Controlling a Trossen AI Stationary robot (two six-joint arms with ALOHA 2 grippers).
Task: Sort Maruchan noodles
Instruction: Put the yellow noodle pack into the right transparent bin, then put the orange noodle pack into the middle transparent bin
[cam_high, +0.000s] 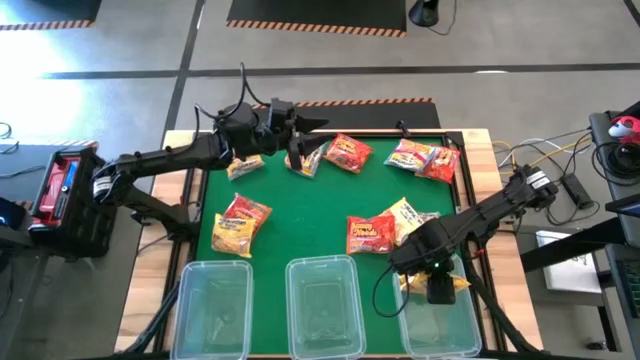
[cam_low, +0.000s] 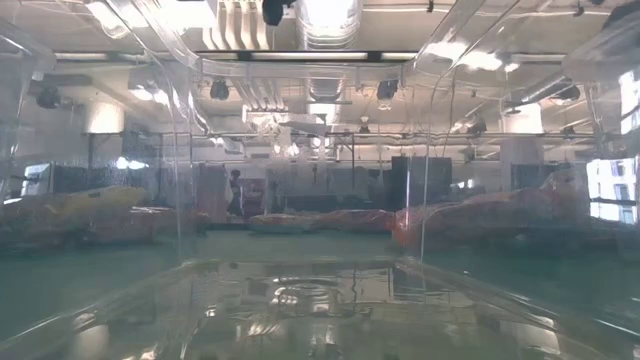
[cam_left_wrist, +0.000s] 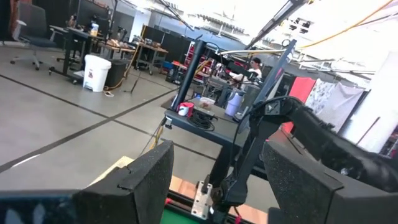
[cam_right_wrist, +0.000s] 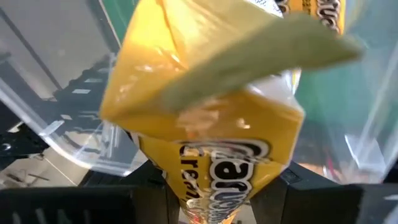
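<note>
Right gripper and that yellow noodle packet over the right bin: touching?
Touching. The right wrist view shows the yellow packet pinched between the right gripper's jaws; the high view places it over the right bin.

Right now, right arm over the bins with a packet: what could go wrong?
1. The right gripper pinches the yellow packet around its middle, low over the right bin; it may snag the rim.
2. The left gripper hangs open above the far packets, idle.

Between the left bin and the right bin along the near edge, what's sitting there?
The middle clear bin sits between the left bin and the right bin. The high view shows it looking empty, while the right gripper holds a yellow noodle packet over the right bin.
</note>
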